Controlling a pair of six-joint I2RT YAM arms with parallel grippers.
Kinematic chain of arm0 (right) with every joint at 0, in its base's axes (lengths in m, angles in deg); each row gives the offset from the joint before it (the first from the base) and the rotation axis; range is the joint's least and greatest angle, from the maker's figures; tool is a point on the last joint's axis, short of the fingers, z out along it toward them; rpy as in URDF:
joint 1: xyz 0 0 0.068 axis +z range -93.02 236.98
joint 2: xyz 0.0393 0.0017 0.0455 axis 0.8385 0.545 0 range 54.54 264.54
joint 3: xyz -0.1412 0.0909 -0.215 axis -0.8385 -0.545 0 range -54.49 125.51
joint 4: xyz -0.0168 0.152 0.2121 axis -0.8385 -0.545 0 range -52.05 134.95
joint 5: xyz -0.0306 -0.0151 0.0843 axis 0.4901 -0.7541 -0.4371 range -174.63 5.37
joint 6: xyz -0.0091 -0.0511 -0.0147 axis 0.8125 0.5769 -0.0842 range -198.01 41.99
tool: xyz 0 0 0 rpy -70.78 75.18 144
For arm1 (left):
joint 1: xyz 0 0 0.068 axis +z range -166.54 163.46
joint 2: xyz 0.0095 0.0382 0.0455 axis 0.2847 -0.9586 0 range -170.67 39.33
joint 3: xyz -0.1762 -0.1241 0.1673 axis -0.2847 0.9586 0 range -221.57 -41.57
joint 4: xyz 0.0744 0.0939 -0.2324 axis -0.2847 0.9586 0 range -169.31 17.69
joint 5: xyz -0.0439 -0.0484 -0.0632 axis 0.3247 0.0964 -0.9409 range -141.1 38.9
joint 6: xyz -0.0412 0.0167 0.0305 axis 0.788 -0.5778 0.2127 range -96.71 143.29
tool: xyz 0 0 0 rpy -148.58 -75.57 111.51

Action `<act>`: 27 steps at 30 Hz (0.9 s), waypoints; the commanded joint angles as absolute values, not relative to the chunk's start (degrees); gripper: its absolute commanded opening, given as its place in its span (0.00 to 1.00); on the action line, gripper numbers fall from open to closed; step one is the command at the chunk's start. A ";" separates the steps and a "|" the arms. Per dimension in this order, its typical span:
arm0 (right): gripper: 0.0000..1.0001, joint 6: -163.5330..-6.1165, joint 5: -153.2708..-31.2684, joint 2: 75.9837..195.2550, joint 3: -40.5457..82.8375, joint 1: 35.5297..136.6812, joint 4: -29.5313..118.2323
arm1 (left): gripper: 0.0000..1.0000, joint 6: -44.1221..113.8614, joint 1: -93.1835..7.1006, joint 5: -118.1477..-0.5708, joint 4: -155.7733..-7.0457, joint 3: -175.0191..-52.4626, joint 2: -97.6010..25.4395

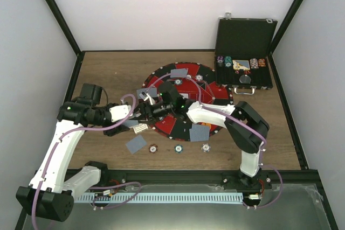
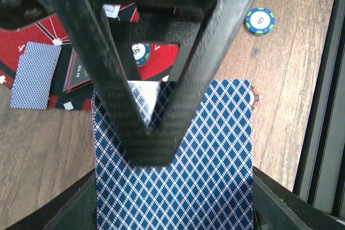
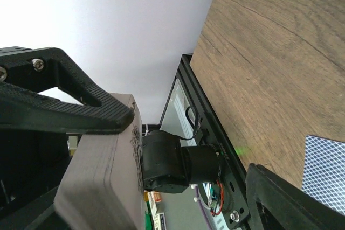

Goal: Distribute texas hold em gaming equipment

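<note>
I am pinching the held cards (image 2: 215, 165) between the fingers of my left gripper (image 2: 151, 144). They are sitting low in the centre of the left wrist view with their blue-diamond backs facing the camera, over the wooden table (image 1: 108, 74) just off the lower-left rim of the mat (image 1: 215, 92). My right gripper (image 3: 191, 144) is standing with its fingers spread, and I am not seeing any card between them. Single cards are lying at the mat's top (image 1: 179, 72) and bottom (image 1: 199, 132) and on the wood at lower left (image 1: 136, 144), with a row of poker chips (image 1: 178, 147) below the mat. I am judging this as mid-deal, about to pass off the next card. That calls for lining my right fingers up on one card's free edge and closing on it alone while my left is gripping the rest firmly.
</note>
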State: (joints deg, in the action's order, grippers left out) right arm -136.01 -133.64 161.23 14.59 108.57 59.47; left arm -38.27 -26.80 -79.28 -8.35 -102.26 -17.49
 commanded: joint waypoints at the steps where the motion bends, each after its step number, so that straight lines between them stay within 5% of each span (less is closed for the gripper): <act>1: 0.73 -136.42 -133.11 157.98 12.42 106.62 59.81 | 0.05 -38.95 -26.60 -80.98 -7.93 -103.60 -16.49; 27: 0.66 -137.75 -134.72 165.22 18.37 109.48 60.17 | 0.04 -38.76 -26.65 -81.58 -8.29 -103.61 -16.60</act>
